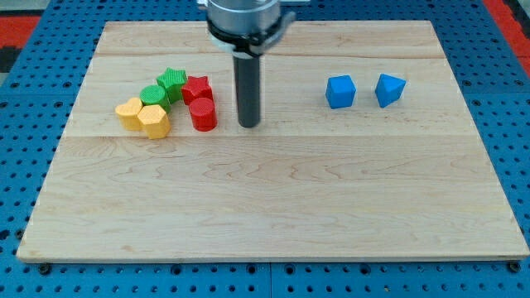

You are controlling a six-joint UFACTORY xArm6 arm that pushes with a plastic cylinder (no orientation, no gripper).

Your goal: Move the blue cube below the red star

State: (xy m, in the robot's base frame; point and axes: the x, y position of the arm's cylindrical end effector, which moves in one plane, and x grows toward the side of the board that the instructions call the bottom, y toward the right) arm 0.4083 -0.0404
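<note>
- My tip (248, 124) rests on the bench (273, 215), just to the view's right of the red cylinder (203, 113); the tool is a bare rod with nothing in its hold.
- The blue cube (340, 92) sits well to the view's right of my tip, beside a second blue block (390, 89); open wood lies between.
- The red star (197, 87) touches the cylinder's top side.
- The wide lower half of the bench is free.
- Count: two blue, two red, two green (172, 81) (153, 94), two yellow (129, 112) (155, 121).
</note>
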